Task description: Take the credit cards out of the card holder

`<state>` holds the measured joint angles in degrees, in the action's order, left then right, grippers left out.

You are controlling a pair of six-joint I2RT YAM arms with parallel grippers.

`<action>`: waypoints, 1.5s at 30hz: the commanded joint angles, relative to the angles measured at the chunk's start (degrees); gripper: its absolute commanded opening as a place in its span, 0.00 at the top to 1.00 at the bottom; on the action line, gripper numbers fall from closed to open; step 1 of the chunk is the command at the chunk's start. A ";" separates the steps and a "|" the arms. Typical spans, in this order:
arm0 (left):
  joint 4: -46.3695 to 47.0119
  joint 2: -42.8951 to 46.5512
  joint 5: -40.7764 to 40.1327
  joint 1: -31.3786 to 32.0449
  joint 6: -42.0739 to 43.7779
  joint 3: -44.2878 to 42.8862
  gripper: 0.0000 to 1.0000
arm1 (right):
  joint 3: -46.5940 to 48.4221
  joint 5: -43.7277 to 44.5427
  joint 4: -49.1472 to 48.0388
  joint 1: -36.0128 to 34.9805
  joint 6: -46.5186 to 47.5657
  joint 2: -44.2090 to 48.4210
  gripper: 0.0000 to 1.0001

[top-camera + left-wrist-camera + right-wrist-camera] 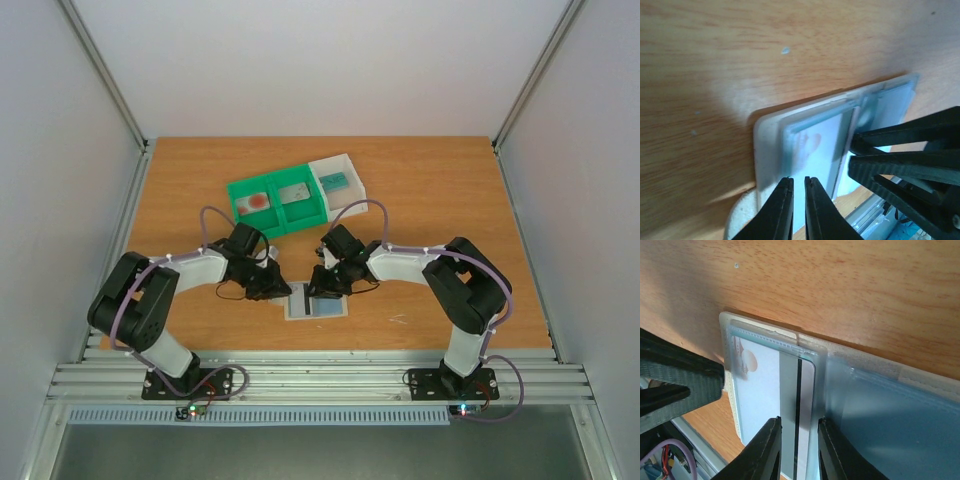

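The card holder [317, 305] lies open and flat on the table between both grippers. In the right wrist view its beige rim [760, 322] frames a clear pocket with a white card [757, 390] bearing a reddish circle and a grey card [789, 385] with a dark stripe. My right gripper [799, 421] is open, its tips straddling the grey card's stripe from above. My left gripper [799, 180] has its jaws almost together, a thin gap left. Its tips sit over the holder [762, 145] and the white card [820, 145]. Nothing shows between them.
A green two-compartment tray [240, 213] at the back holds a white card with a red circle [256, 201] and a grey card [297, 192]. A white tray [350, 163] beside it holds a teal card [337, 182]. The other gripper's black fingers [910, 150] crowd each wrist view.
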<state>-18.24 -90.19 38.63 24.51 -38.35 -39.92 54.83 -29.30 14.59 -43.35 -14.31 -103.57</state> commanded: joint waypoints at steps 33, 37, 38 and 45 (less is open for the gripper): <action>2.62 -4.80 -1.78 0.39 1.38 2.92 0.95 | -3.82 1.77 -6.87 0.03 -1.67 0.57 0.99; 1.40 -4.56 -2.91 0.45 2.20 2.71 0.95 | -4.81 4.16 -5.76 0.70 -0.69 3.62 0.99; 1.44 -4.55 -2.97 0.47 2.29 2.71 0.95 | -5.28 4.08 -6.05 0.97 -0.82 4.10 0.99; 1.24 -3.57 -2.93 0.45 1.95 2.92 0.95 | -7.53 0.82 -8.67 4.20 -1.26 5.55 0.99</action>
<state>-16.19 -92.84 39.03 24.43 -37.45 -38.46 48.82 -28.05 8.34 -40.64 -15.81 -99.94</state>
